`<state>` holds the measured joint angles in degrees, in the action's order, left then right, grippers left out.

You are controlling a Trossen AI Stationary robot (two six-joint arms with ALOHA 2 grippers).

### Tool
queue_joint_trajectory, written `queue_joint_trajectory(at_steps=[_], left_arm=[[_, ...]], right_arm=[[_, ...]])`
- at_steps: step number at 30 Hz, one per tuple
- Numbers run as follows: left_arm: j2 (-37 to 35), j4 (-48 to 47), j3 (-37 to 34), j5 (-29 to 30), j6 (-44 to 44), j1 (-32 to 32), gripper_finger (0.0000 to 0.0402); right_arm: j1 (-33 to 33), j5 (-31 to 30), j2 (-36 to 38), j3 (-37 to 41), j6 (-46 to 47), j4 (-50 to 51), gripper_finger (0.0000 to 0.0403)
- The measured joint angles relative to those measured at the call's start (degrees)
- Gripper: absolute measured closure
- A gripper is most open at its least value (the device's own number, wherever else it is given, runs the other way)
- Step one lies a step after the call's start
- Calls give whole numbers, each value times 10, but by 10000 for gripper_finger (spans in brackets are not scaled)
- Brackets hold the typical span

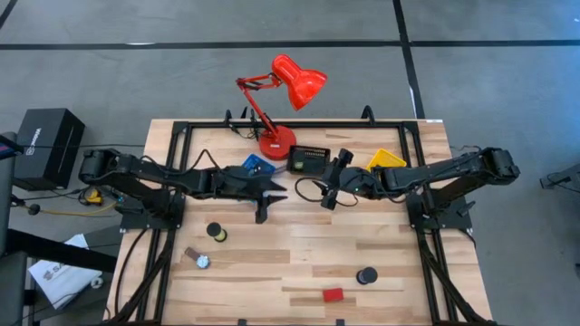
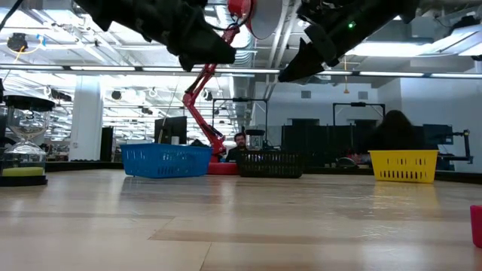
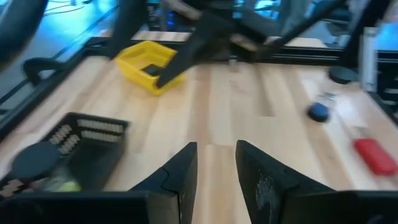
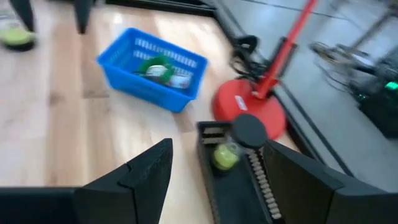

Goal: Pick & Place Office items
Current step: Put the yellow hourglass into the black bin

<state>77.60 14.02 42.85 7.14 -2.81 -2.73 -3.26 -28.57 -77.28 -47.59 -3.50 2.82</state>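
Two dark arms reach inward above the wooden table point(image 1: 290, 249), meeting near its middle just in front of the bins. The left gripper point(image 3: 216, 149) hangs over bare wood with its fingers only a narrow gap apart and nothing between them. The right gripper point(image 4: 217, 149) stands wide apart and empty, poised near the black bin point(image 4: 233, 186).

At the table's far edge, a tall red desk lamp point(image 1: 277, 143) rises between the bins. Three bins line up there:
- The blue bin point(image 1: 258, 166) on the left holds a green tape roll point(image 4: 155, 64) among other pieces.
- The black bin in the middle holds an hourglass with yellow-green sand point(image 4: 224, 157).
- The yellow bin point(image 1: 387, 160) on the right holds a dark item point(image 3: 149, 70).

Office items not yet binned lie scattered on the near half:
- an hourglass with yellow-green sand at left
- a black-ended hourglass on the table point(image 1: 366, 274) at right
- a red block point(image 1: 333, 294) just beside it
- a small silvery wristwatch point(image 1: 199, 261) at the left
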Motion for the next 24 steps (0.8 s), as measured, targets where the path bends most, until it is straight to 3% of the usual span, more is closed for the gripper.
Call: queue_joint_trajectory(at_steps=[3, 7, 10, 18, 24], left_arm=[[0, 3, 0, 9, 0, -26, 285], [0, 4, 0, 63, -16, -61, 261], [0, 4, 0, 101, -36, -84, 244], [-7, -66, 0, 107, -116, -101, 218], [-61, -248, 28, 106, -171, -102, 210]], right_arm=[[13, 85, 0, 0, -54, -4, 161], [24, 227, 0, 0, -130, -3, 161], [26, 300, 0, 0, -161, -3, 161], [29, 317, 0, 0, -225, -36, 161], [34, 317, 0, 0, -294, -91, 161]])
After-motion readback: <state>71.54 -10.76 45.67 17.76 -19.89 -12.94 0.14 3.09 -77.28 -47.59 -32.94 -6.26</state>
